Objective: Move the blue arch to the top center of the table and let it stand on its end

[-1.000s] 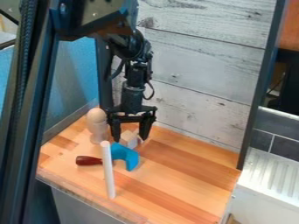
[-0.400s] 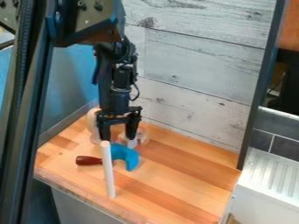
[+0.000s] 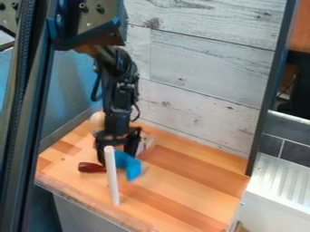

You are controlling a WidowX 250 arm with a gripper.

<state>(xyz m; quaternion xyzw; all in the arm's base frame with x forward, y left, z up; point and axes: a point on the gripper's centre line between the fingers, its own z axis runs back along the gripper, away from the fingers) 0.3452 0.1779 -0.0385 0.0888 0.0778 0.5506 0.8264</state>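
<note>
- My arm comes down from the upper left of the view, and my end effector hangs at the rear left part of the tabletop
- My two fingers point downward and are spread, with a gap between them
- The blue arch is just below my fingers in the view, close to the finger on the view's right; its lower end is blurred, and I cannot tell whether it touches me or rests fully on the wood
- A slim white rod stands upright nearer the camera, overlapping the arch's left edge in the view
- To the left of that rod lies a rounded dark red object, its right end running behind the rod
- A pale wooden piece with a rounded top is behind me on the left, mostly hidden by my arm
- A small pale piece is just beside my other side, partly covered, its shape unclear
- Whitewashed planks form the wall at the back, and a ribbed white surface is at the right, below dark tiles
</note>
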